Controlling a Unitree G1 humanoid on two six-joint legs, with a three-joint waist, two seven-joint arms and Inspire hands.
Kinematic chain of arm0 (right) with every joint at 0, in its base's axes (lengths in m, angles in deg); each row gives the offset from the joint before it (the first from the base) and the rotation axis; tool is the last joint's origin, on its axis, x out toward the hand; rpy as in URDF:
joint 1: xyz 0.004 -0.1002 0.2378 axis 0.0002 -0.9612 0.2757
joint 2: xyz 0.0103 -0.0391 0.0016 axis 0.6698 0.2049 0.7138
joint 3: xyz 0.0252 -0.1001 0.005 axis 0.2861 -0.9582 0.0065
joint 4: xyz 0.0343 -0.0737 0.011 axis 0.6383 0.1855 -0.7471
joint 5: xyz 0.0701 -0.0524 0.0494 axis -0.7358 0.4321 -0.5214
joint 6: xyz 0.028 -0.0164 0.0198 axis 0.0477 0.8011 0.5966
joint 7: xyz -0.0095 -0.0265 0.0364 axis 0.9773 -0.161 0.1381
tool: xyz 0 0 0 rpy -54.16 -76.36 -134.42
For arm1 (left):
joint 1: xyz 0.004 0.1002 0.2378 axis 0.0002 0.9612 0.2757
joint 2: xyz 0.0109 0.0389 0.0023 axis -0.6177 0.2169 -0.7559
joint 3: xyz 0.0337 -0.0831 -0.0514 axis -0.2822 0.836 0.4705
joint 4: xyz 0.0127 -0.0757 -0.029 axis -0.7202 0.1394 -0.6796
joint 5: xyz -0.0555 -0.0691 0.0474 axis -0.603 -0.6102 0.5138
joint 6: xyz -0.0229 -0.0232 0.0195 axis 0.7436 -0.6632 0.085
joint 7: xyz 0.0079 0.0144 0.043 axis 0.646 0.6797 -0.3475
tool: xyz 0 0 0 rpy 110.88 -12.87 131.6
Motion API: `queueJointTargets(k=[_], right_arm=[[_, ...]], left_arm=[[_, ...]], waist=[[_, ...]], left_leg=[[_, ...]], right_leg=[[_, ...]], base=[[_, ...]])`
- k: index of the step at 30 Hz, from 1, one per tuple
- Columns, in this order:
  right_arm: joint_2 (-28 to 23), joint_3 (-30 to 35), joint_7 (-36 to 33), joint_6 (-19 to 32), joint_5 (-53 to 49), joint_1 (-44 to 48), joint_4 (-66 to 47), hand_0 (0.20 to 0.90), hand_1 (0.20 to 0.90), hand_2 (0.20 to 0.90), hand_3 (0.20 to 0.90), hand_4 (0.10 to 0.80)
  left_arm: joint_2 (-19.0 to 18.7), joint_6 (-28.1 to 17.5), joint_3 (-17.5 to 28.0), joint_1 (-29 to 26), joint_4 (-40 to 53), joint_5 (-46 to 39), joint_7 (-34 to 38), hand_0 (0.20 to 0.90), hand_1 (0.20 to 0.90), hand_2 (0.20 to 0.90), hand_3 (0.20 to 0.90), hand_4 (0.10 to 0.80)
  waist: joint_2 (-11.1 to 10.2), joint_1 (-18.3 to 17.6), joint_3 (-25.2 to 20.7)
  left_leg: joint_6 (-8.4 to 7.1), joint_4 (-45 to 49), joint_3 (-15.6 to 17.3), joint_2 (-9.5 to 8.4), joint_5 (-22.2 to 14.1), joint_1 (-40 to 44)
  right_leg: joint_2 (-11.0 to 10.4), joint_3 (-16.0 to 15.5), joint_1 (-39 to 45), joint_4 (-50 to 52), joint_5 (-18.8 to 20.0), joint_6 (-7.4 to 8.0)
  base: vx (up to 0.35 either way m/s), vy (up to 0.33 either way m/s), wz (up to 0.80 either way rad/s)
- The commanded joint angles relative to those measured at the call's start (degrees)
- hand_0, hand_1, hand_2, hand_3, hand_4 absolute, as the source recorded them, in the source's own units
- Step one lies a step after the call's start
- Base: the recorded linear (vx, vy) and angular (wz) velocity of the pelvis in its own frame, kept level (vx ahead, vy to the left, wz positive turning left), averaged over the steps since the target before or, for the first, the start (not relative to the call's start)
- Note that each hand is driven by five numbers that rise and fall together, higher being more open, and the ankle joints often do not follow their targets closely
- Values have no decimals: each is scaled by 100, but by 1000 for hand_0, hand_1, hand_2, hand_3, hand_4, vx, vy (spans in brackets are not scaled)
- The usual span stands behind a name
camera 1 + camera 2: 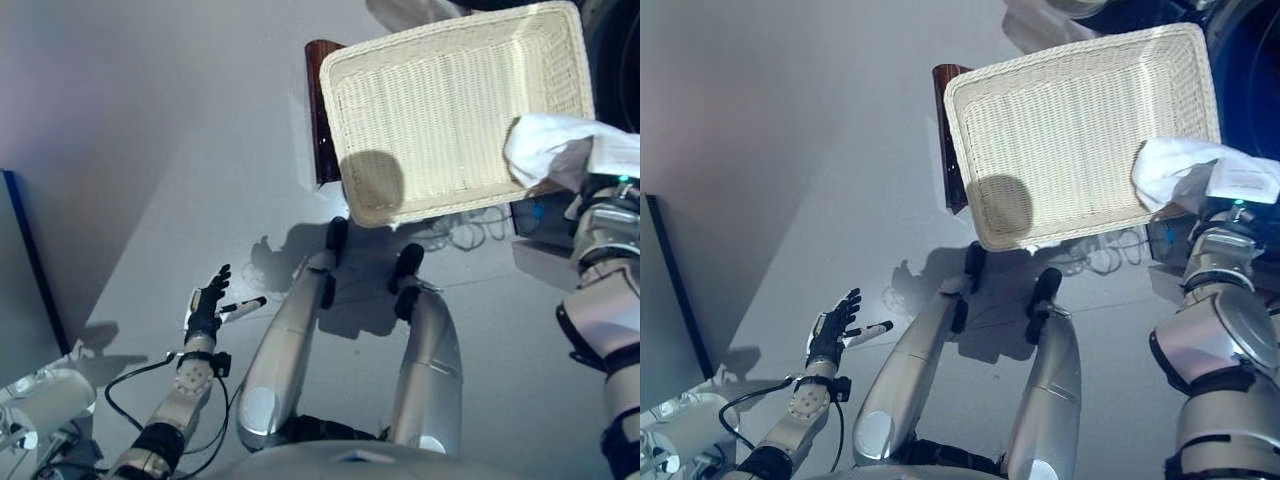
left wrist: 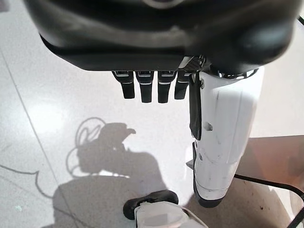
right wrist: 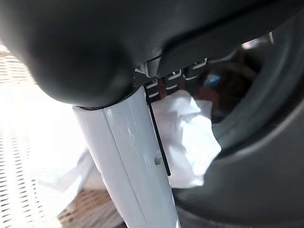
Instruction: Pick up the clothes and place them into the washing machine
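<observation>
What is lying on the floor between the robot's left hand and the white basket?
In the left eye view, only bare grey floor separates the left hand from the wicker basket. No clothes lie there.

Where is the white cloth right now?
The white cloth is at the robot's open right hand, over the right edge of the empty wicker basket, by the washing machine's dark opening.

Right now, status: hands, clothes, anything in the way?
Left hand open, idle, low over floor. Right hand open at white cloth, beside washing machine opening. Wicker basket empty. Nothing blocking.
</observation>
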Motion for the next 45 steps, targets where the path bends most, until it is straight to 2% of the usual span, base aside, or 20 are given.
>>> queueJointTargets(k=[1,5,10,11,12,18,34,45], right_arm=[[-704,-313,-127,-208,-4,574,-42,900,900,900,900,800],[-672,-398,-117,-140,-153,740,-70,900,900,900,900,800],[-583,-322,-135,-74,-402,708,85,900,900,900,900,800],[-557,-316,-133,-70,-429,726,110,499,499,499,499,514],[-545,-320,-148,-65,-442,743,136,200,200,200,200,300],[-801,-271,-188,-16,-446,587,108,200,200,200,200,300],[-590,-250,-106,-107,-283,488,234,200,200,200,200,300],[-340,151,-163,-133,-300,49,112,200,200,200,200,300]], left_arm=[[-179,-63,190,445,73,32,331,900,900,900,900,800],[-175,-53,263,439,4,-65,373,900,900,900,900,800],[-203,-73,265,355,39,-104,406,900,900,900,900,800],[-202,-72,253,344,32,-98,406,900,900,900,900,800],[-206,-79,247,325,54,-114,400,900,900,900,900,800],[-219,-125,283,353,91,-79,394,900,900,900,900,800],[-218,-66,307,379,198,16,314,900,900,900,900,800],[-262,23,219,469,328,239,81,900,900,900,900,800]], waist=[[415,-24,-179],[412,-54,-179],[539,-22,-179],[554,-4,-179],[571,14,-179],[615,34,-179],[695,75,-183],[800,189,-327]], left_leg=[[-433,708,-62,39,-388,-582],[-433,966,-60,-10,-471,-791],[-385,1107,-78,-151,-523,-1000],[-378,1105,-73,-164,-503,-1026],[-373,1108,-70,-183,-491,-1032],[-337,1081,-53,-274,-495,-991],[-319,836,-42,-333,-427,-664],[-309,385,-68,-321,-271,3]], right_leg=[[27,-164,-177,163,-121,11],[-77,-166,-345,460,-240,3],[-216,-154,-579,805,-369,-22],[-218,-147,-606,809,-364,-25],[-228,-133,-630,828,-369,-35],[-299,-52,-653,903,-418,-54],[-311,-14,-340,799,-451,-52],[-279,-126,339,361,-312,11]], base=[[-5,44,15],[-10,31,10],[-14,40,18],[-10,76,14],[-3,51,3],[-1,46,3],[3,15,0],[8,-1,0]])
